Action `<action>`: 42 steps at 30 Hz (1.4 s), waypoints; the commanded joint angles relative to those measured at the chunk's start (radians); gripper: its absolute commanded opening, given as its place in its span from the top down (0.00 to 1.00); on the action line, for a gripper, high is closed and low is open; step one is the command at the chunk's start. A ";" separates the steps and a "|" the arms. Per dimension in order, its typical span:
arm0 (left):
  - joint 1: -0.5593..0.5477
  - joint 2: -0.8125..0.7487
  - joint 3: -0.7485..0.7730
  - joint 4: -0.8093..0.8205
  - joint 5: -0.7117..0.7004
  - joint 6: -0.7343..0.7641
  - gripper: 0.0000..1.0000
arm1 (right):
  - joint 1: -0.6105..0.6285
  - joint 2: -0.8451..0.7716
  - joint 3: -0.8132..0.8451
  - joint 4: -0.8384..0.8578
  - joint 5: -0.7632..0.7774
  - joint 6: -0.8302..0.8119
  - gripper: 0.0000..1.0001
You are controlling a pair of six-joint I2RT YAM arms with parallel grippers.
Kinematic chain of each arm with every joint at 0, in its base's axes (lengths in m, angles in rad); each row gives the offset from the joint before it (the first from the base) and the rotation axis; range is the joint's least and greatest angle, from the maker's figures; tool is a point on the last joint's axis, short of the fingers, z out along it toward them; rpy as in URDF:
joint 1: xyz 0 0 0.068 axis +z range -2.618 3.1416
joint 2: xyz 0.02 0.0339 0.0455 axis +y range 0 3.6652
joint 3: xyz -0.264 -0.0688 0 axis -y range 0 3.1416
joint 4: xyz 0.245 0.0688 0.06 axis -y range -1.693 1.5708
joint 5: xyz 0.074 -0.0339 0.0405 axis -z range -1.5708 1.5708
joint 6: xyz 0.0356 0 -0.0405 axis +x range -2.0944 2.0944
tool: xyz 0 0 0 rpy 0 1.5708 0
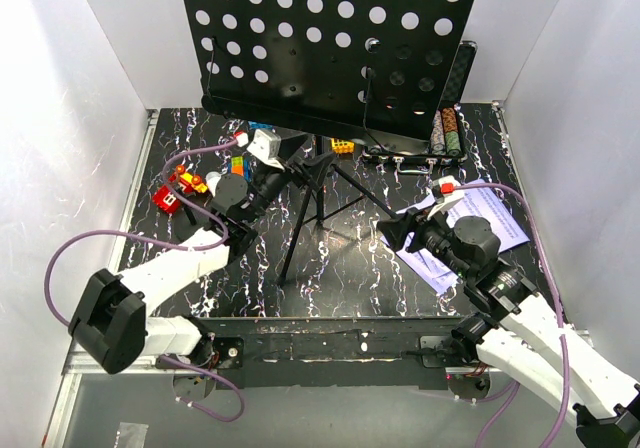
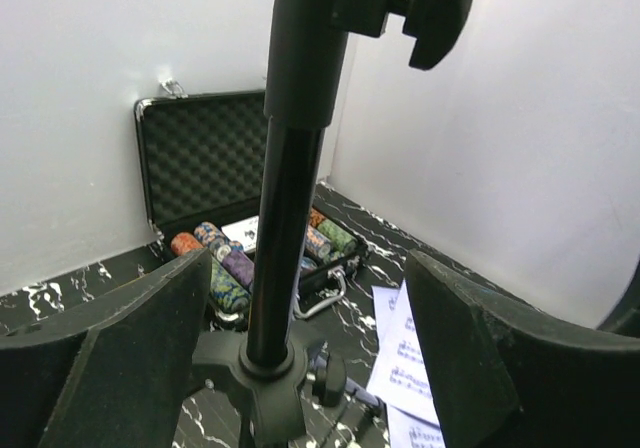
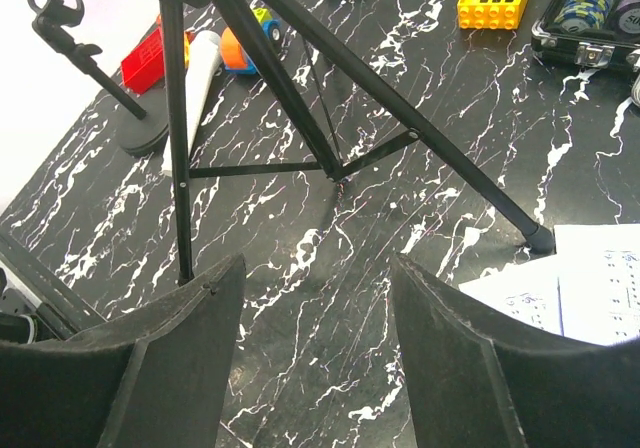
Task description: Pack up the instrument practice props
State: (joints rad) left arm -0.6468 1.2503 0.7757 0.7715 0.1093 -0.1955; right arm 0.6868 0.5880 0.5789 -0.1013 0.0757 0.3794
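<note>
The black music stand (image 1: pixel 330 43) with its hole-punched desk stands at the back middle on tripod legs (image 1: pixel 305 223). My left gripper (image 1: pixel 303 171) is open, and its fingers (image 2: pixel 130 348) flank the stand's pole (image 2: pixel 285 218) just above the leg hub with a gap on each side. White sheet-music pages (image 1: pixel 480 226) lie at the right, also visible as sheet music (image 2: pixel 408 348). My right gripper (image 3: pixel 315 318) is open and empty over bare table, beside the pages (image 3: pixel 590 288). A black clip stem on a round base (image 3: pixel 140 133) stands left of the tripod, with a pale tube (image 3: pixel 197 83) lying by it.
An open black case of poker chips (image 1: pixel 445 133) sits at the back right, behind the pole. Toy blocks lie at the left (image 1: pixel 168 196) and behind the stand (image 1: pixel 342 146). White walls close in three sides. The tripod legs (image 3: pixel 400 118) spread across the table's middle.
</note>
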 commanded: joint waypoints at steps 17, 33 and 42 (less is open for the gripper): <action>-0.036 0.136 0.135 0.150 -0.134 0.093 0.50 | 0.016 0.027 0.024 0.068 -0.013 -0.010 0.35; -0.045 0.113 0.080 0.186 -0.123 0.091 1.00 | 0.022 0.130 0.107 0.092 -0.016 0.196 0.20; -0.079 0.066 0.073 0.106 -0.109 0.142 1.00 | 0.020 0.398 0.295 0.224 -0.034 0.462 0.14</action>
State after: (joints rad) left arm -0.6933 1.3903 0.8589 0.9028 -0.0162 -0.0765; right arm 0.7025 0.9012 0.7826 -0.0086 0.0521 0.6781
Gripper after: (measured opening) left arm 0.246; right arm 0.839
